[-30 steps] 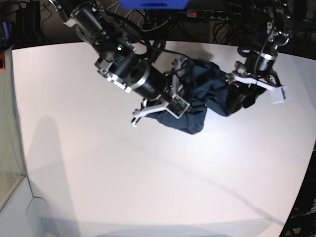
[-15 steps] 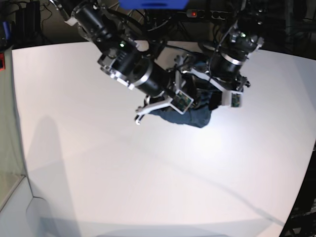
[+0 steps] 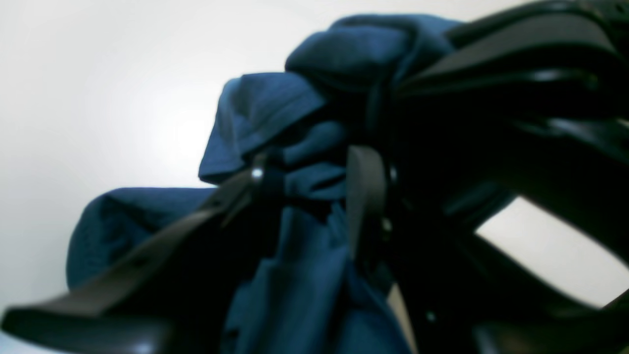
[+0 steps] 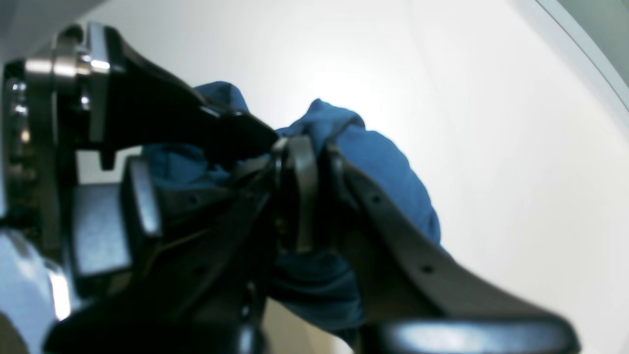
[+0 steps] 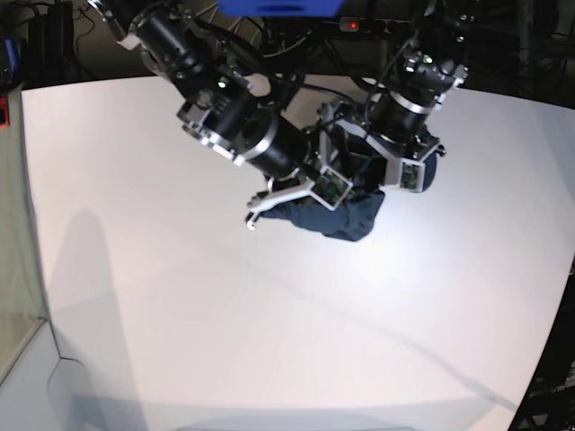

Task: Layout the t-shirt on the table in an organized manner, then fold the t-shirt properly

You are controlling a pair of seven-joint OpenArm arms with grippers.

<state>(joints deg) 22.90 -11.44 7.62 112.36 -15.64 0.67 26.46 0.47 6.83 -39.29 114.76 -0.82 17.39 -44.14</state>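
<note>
While bunched in a crumpled navy heap, the t-shirt, toward the far side of the white table, well away from the near edge. No sleeve, hem or collar to tell apart in the folds. Laying out not yet done, by the look of it; folding well off.

Likely to handle as soft, light cloth: limp, no stiffness, sure to sag and drape from any pinch, prone to slide a little on the smooth top. Not fragile. Best taken at two separated spots on one edge, such as the shoulders or the hem corners, then drawn apart and lowered flat. A grab at the middle of the heap likely to lift several layers at once.

Right gripper: fingers together, clamped on a fold of the blue cloth, fabric bulging on both sides of the pads. Arm reaching in from the base view's left, wrist angled down over the heap.

Left gripper: fingers partly apart, cloth lying between them; pinched or merely straddled, cannot tell. Arm coming from the base view's right, pitched steeply down, close beside the other wrist over the same heap.
</note>
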